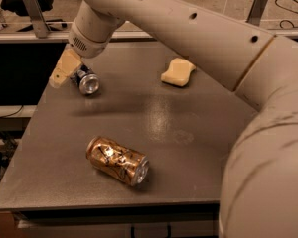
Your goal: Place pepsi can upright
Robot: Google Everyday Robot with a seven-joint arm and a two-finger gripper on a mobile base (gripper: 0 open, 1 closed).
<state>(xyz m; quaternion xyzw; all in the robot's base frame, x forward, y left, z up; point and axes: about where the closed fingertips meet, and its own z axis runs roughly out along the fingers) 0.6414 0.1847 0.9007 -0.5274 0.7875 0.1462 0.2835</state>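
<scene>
The pepsi can (88, 82) lies on its side near the far-left edge of the grey table (188, 128), silver top toward the camera. The tan gripper (63, 69) sits against its left side, partly covering it; whether it is clenched or released cannot be told. A dented gold-brown can (118, 160) lies toward the front, and a yellow sponge (178, 72) lies at the back.

- dented gold-brown can (118, 160) is lying on its side near the front edge
- yellowish sponge (178, 72) is sitting further back, well apart from it
- grey table (188, 128) is holding both
</scene>
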